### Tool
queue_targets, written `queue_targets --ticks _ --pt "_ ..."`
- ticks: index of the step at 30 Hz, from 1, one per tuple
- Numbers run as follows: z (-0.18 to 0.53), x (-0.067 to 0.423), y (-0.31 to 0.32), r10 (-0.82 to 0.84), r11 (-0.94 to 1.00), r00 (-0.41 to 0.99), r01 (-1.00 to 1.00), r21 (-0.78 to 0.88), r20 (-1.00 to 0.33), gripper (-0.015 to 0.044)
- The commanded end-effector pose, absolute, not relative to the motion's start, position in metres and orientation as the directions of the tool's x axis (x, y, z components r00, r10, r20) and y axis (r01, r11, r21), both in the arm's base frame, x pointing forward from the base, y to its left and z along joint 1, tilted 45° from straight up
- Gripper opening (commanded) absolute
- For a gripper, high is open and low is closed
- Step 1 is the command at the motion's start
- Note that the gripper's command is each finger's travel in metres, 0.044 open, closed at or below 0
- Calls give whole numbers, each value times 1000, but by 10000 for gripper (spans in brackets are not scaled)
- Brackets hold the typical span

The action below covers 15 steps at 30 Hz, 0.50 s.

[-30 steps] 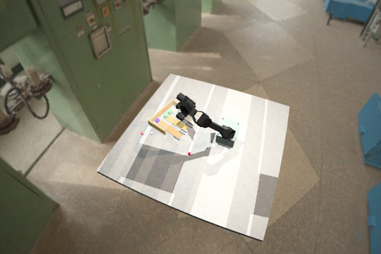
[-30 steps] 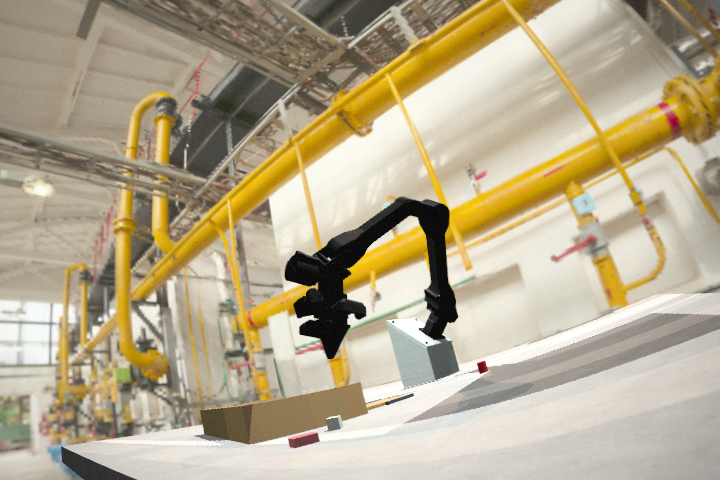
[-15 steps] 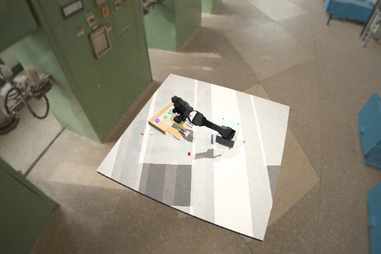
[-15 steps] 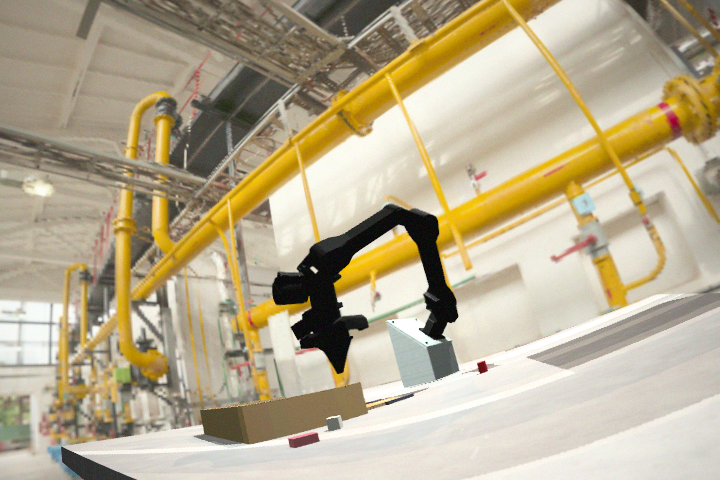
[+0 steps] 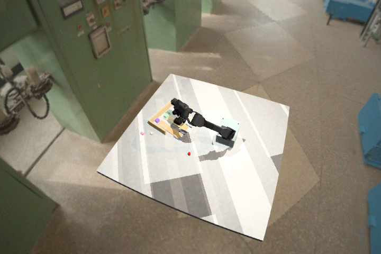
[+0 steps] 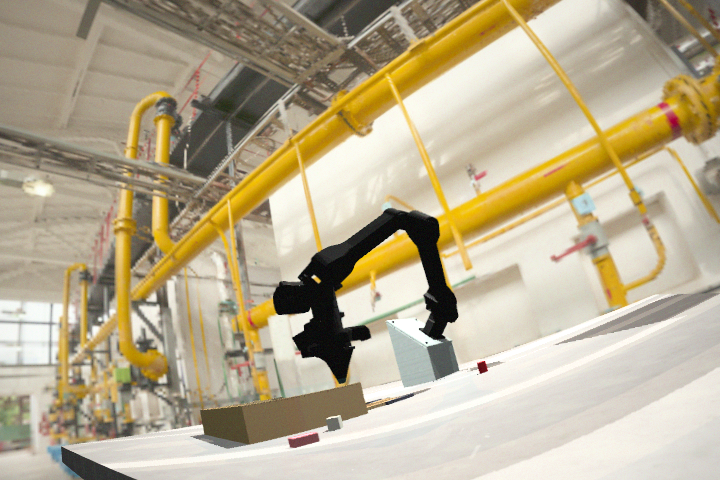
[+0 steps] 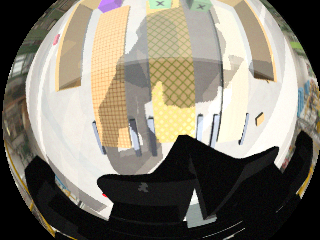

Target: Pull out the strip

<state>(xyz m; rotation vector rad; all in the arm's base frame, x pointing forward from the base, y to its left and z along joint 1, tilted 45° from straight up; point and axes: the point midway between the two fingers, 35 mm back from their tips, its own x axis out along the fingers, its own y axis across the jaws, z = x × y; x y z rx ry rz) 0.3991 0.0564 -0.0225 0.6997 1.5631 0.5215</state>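
Note:
My gripper (image 6: 343,382) (image 7: 182,139) is shut and empty, pointing down above the near end of the yellow strip (image 7: 172,120). An orange strip (image 7: 109,75) (image 5: 169,128) lies left of it in the wrist view, a cream strip (image 7: 234,105) right of it. A light green cube (image 7: 160,4) (image 5: 166,115) with an X mark sits at the yellow strip's far end. A second green cube (image 7: 200,6) (image 5: 170,111) with an X mark is to its right. A purple cube (image 7: 110,5) (image 5: 157,120) is at the orange strip's far end; no mark shows on it. Fingertips are hidden in the top view.
A low wooden wall (image 5: 156,127) (image 6: 304,412) (image 7: 70,55) surrounds the cubes. Thin grey bars (image 7: 135,137) flank the strip ends. A red cube (image 5: 189,153) (image 6: 482,366), a pink block (image 5: 142,133) (image 6: 303,439) and a pale cube (image 5: 151,133) (image 6: 333,422) lie outside.

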Motion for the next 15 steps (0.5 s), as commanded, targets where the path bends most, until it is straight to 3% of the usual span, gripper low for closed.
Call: queue_targets --ticks 1,15 --pt "-30 397 63 700 710 -37 139 690 -713 0" --pt "-46 395 80 701 709 -37 139 691 -712 0"
